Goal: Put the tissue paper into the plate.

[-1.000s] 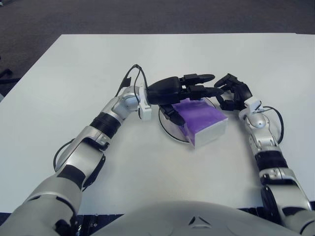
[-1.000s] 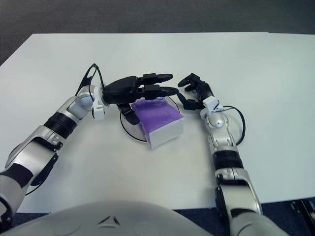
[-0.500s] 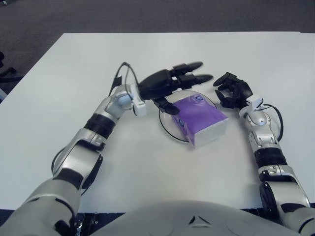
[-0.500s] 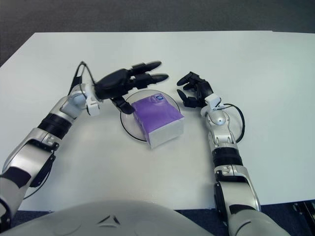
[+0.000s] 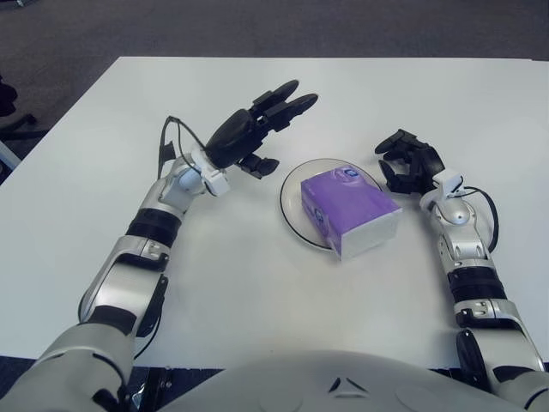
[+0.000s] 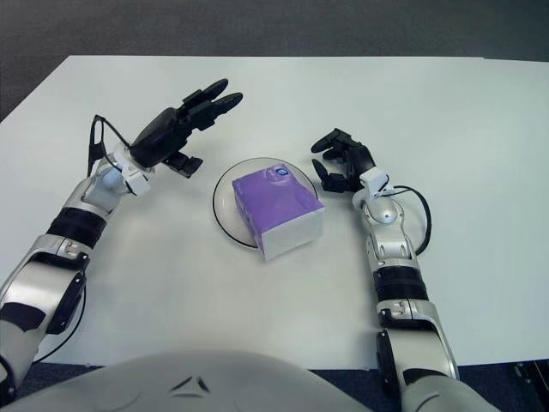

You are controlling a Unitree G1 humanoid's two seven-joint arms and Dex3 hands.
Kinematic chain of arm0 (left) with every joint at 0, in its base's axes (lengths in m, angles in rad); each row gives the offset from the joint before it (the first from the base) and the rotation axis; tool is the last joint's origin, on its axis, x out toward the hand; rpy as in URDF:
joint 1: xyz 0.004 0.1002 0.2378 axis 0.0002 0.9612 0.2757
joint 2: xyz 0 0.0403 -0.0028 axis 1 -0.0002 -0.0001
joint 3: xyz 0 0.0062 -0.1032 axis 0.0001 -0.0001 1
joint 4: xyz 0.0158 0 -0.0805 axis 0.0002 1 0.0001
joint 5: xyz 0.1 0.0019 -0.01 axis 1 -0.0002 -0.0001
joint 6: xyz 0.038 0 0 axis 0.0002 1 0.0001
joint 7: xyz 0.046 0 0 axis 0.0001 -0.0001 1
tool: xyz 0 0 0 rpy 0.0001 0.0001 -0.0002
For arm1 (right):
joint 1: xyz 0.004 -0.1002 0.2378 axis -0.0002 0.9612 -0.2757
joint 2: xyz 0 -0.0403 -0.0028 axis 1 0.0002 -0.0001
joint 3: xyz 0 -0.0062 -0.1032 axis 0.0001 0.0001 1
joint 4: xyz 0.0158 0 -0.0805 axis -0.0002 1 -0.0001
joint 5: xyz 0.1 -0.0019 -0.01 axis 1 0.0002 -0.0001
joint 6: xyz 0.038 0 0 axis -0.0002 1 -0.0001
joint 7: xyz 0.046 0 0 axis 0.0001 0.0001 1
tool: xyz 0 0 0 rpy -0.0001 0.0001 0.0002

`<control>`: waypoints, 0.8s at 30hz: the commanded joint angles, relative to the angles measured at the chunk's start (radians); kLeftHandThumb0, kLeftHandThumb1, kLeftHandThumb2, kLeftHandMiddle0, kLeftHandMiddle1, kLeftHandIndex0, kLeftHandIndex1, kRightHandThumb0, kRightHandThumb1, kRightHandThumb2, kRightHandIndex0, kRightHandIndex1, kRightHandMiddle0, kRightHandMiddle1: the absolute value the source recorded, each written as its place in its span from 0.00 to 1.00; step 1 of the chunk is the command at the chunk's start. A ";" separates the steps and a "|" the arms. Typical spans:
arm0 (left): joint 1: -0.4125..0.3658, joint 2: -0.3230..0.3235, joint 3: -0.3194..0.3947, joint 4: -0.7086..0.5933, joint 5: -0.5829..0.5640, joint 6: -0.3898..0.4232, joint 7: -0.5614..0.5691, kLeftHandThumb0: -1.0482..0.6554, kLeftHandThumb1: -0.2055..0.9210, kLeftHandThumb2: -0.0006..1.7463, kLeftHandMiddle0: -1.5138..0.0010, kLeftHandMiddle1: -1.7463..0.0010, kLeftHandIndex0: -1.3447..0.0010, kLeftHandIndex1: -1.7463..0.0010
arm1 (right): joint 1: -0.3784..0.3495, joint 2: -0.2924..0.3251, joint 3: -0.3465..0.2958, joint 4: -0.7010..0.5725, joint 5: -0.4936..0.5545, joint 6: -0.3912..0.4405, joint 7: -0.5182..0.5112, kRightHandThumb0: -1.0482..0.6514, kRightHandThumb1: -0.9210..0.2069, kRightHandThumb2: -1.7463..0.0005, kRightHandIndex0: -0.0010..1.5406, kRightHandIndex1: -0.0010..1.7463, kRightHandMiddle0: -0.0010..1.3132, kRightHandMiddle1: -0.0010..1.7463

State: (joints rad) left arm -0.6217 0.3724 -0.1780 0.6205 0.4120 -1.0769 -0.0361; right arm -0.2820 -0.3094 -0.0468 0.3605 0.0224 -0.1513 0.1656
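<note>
Now purple tissue pack (image 5: 350,210) on plate (image 5: 293,206), long axis diagonal, left hand (image 5: 249,133) empty, fingers wide.

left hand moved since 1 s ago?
Yes. The left hand has pulled back off the tissue pack, going left and away from the plate; fingers open.

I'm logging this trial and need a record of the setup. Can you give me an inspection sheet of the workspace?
Surface: white table.
Job's things: purple tissue pack sits in the plate, one corner overhanging the rim.
Clutter: nothing seen.
Hands: left hand open, left of the plate, holding nothing; right hand partly closed, right of the plate, holding nothing.
Cables: black cable looped at the left wrist; another at the right wrist.
Surroundings: dark carpet beyond the table.
</note>
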 commanded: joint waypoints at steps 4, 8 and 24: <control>0.008 -0.009 0.023 0.016 -0.121 0.043 -0.035 0.04 1.00 0.61 0.84 0.98 0.80 0.97 | 0.103 0.034 0.030 0.065 -0.017 0.063 0.013 0.61 0.39 0.44 0.38 0.95 0.38 0.79; 0.061 -0.027 0.031 -0.012 -0.224 0.091 -0.076 0.05 1.00 0.61 0.82 0.98 0.79 0.97 | 0.102 0.034 0.030 0.068 -0.018 0.061 0.012 0.61 0.39 0.44 0.38 0.95 0.38 0.79; 0.183 -0.138 0.147 -0.005 -0.403 0.338 -0.075 0.08 1.00 0.61 0.46 0.98 0.56 0.96 | 0.097 0.033 0.029 0.077 -0.020 0.056 0.008 0.61 0.38 0.45 0.38 0.95 0.37 0.80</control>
State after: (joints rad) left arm -0.4776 0.2731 -0.0498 0.6291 0.0795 -0.8120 -0.0829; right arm -0.2811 -0.3073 -0.0442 0.3611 0.0211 -0.1512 0.1622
